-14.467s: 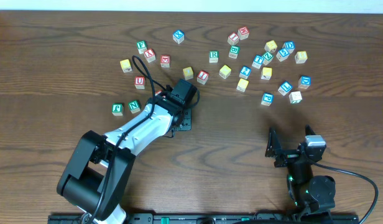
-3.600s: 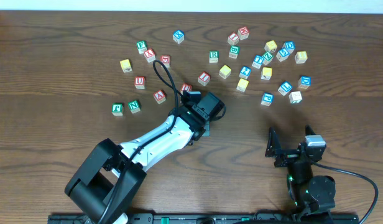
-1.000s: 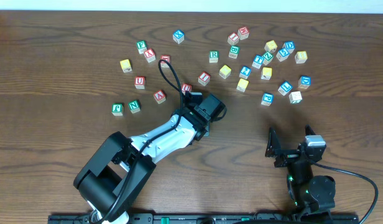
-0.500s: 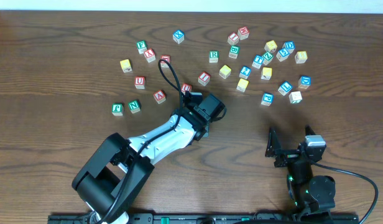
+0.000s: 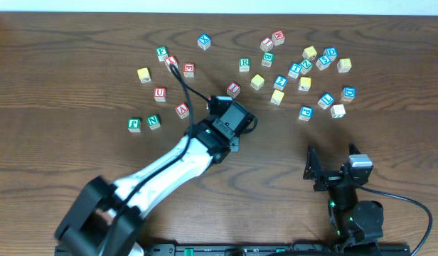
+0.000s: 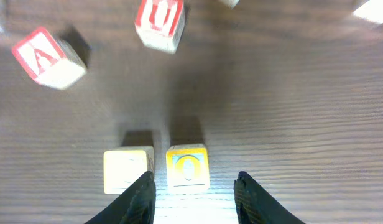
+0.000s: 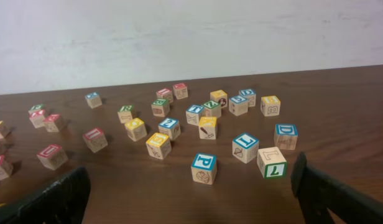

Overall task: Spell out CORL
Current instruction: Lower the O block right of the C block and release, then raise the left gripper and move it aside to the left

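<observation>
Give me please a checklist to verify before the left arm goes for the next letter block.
1. Left end effector open, fingers not touching the O block: ok.
2. O block flat on the table, letter facing up: ok.
3. O block beside the yellow block, edges in line, narrow gap: ok.
4. That yellow block shows C: cannot tell, its face is washed out.
5. Green R block uncovered, with space around it: ok.
6. Right end effector open, apart from the blocks: ok.
</observation>
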Robot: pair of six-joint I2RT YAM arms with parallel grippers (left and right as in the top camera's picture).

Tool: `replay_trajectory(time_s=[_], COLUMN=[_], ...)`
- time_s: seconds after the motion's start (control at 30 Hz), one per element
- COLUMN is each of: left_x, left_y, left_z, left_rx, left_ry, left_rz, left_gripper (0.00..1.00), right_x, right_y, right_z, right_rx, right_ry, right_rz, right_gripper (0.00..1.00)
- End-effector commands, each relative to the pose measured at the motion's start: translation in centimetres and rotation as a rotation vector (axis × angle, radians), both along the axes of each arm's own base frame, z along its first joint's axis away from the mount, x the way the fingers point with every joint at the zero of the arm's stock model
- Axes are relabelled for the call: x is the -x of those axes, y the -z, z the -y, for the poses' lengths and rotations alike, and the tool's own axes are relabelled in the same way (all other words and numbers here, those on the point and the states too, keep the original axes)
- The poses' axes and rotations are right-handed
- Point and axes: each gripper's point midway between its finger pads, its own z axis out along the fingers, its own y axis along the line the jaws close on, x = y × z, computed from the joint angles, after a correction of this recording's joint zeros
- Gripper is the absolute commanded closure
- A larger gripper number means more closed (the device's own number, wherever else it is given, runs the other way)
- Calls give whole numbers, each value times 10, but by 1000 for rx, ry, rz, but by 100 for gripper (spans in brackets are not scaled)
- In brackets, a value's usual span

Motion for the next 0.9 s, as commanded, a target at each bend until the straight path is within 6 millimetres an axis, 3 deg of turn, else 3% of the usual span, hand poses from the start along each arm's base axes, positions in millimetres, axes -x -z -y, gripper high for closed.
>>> replay_trajectory(time_s=[0.0,0.1,0.17,0.47,0.57,0.63,0.87], left_x=[1,2,4,10,9,4,-5], left_y=[-21,-36,-48,-111,-116,-114,-115], left_z=[-3,-4,-6,-28,-31,-41,-58], left_rx=[-2,6,10,91,127,129,123], left_ry=[46,71,92,129,138,114,78], left_rz=[47,79,102,216,209,196,198], left_gripper=[60,59,53,53,53,45,45], right_x=[0,0,0,0,0,0,0], right_y=[1,1,1,1,1,1,1], right_z=[3,3,3,3,3,3,3], right_rx=[-11,-11,-11,-11,-11,-11,-11], right_ry=[13,13,13,12,13,13,13], right_rz=[-2,-2,-2,-2,-2,-2,-2], right_gripper=[1,1,1,1,1,1,1])
